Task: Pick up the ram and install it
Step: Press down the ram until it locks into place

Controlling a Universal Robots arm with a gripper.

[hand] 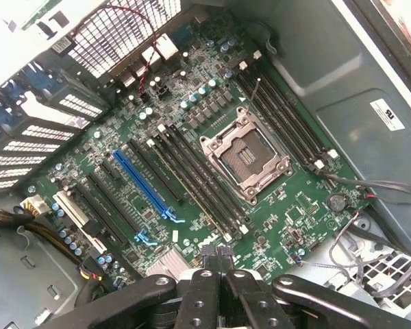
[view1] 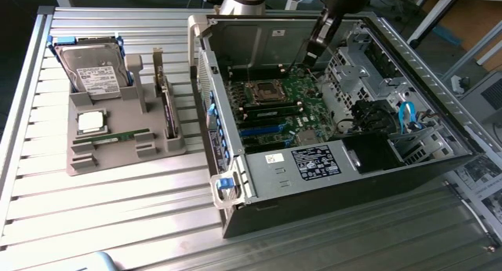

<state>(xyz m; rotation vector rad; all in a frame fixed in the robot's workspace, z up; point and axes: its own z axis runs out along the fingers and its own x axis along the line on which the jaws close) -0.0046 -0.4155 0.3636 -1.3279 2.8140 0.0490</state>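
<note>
While hand (hand: 218, 260) hangs shut over motherboard (hand: 192, 157), ram (view1: 119, 136) lies in tray (view1: 117, 156).

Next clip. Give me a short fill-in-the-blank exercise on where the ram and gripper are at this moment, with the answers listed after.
1. The ram lies on the grey ___ beside the case.
2. The gripper hangs over the green ___, fingers together.
3. The gripper's fingers hold ___.
4. The CPU socket on the board is ___.

Missing words: holder; motherboard; nothing; empty
</note>
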